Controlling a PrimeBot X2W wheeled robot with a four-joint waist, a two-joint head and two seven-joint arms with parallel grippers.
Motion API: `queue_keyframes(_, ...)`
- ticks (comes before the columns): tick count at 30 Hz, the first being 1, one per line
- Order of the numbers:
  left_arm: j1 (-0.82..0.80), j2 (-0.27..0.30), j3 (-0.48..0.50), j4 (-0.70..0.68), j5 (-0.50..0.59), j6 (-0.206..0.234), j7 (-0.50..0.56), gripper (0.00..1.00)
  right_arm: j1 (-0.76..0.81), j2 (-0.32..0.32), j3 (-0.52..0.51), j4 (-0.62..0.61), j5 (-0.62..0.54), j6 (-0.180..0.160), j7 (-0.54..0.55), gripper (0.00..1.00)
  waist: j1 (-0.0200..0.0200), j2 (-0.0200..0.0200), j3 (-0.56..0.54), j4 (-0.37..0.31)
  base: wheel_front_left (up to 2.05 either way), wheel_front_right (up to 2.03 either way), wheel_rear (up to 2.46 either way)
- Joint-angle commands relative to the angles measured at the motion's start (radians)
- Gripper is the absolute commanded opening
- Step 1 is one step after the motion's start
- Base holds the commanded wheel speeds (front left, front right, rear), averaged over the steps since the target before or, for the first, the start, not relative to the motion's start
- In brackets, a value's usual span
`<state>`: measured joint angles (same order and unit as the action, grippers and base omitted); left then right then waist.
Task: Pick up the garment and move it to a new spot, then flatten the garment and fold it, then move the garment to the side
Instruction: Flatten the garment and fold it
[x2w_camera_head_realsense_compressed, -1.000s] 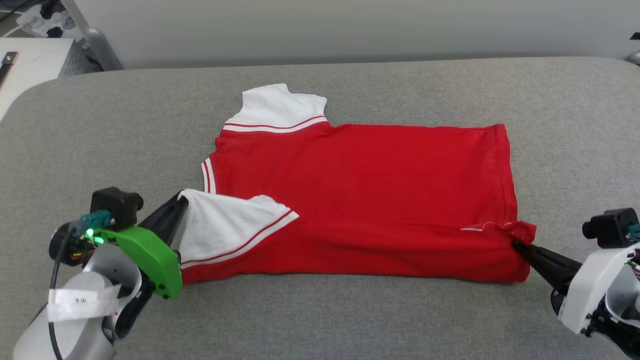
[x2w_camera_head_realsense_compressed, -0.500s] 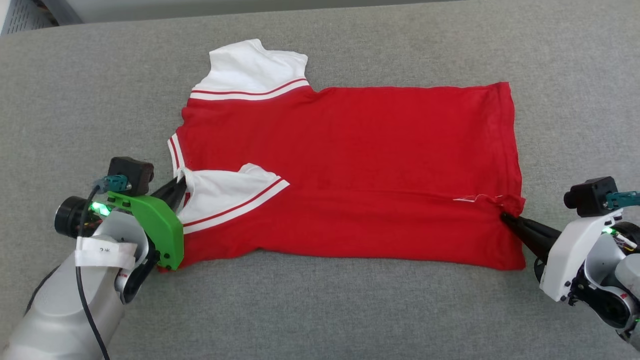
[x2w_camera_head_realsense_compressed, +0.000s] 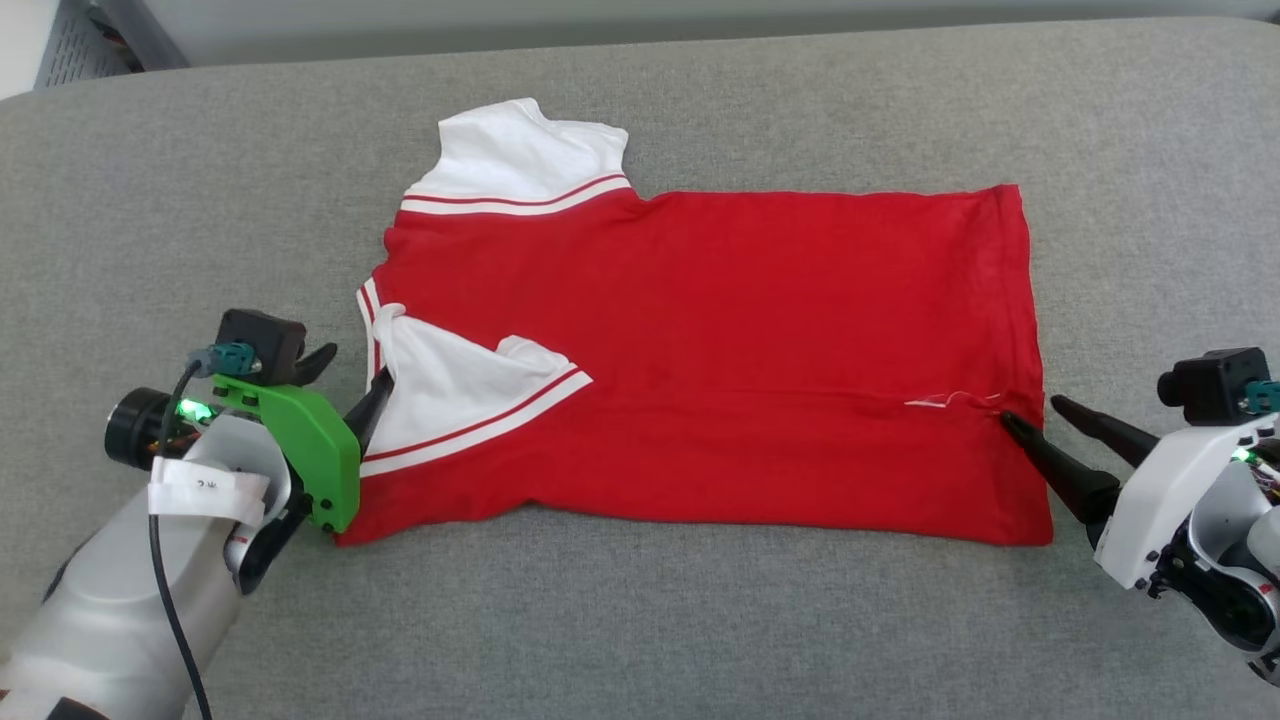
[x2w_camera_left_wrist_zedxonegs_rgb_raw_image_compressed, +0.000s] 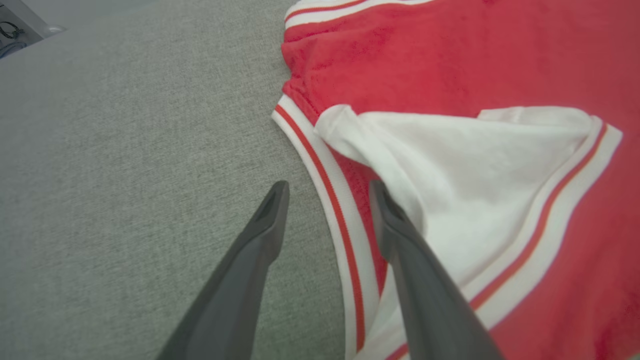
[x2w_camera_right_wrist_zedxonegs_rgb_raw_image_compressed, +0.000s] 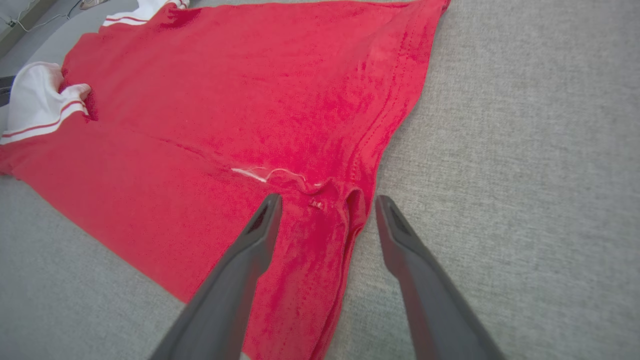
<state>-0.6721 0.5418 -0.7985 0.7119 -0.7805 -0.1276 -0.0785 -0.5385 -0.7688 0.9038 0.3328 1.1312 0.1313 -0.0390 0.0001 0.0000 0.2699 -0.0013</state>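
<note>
Charcoal left fingers (x2w_camera_left_wrist_zedxonegs_rgb_raw_image_compressed: 260, 240) spread apart, gripping nothing: one over bare grey cloth, other over folded white sleeve, striped red-and-white trim between them. Charcoal right fingers (x2w_camera_right_wrist_zedxonegs_rgb_raw_image_compressed: 245, 260) likewise apart and empty: one above bunched red hem corner, other over grey cloth just beside hem. Red thin-fabric jersey-style T-shirt with white short sleeves (x2w_camera_head_realsense_compressed: 720, 330) lying flat on grey fabric-covered worktop (x2w_camera_head_realsense_compressed: 700, 620), between both arms; neck end toward left, hem toward right. Near sleeve folded onto red body, far sleeve spread flat. Long crease from near sleeve to hem bunch.
</note>
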Motion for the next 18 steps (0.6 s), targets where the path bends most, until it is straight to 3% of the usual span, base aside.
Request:
queue_keyframes(1,-0.036,0.02,-0.008,-0.001,-0.008,-0.003,-0.005,1.0,0.016,-0.009,-0.013,-0.01,0.003,-0.001,-0.02,1.0,-0.0001,0.0,-0.029,0.017,0.0,0.0,0.0)
queue_keyframes(5,-0.068,0.062,-0.052,-0.04,-0.061,-0.003,0.062,1.0,0.05,-0.027,-0.045,-0.037,-0.007,-0.001,-0.038,1.0,-0.0001,0.0,-0.063,0.03,0.0,0.0,0.0)
queue_keyframes(12,-0.139,0.177,-0.133,-0.198,-0.256,-0.003,0.38,1.0,0.09,-0.024,-0.097,-0.068,-0.032,-0.001,-0.019,1.0,-0.0001,0.0,-0.087,0.042,0.0,0.0,0.0)
queue_keyframes(18,-0.184,0.219,-0.202,-0.28,-0.338,-0.003,0.622,1.0,0.11,-0.002,-0.134,-0.088,-0.061,-0.001,0.012,1.0,-0.0001,0.0,-0.081,0.036,0.0,0.0,0.0)
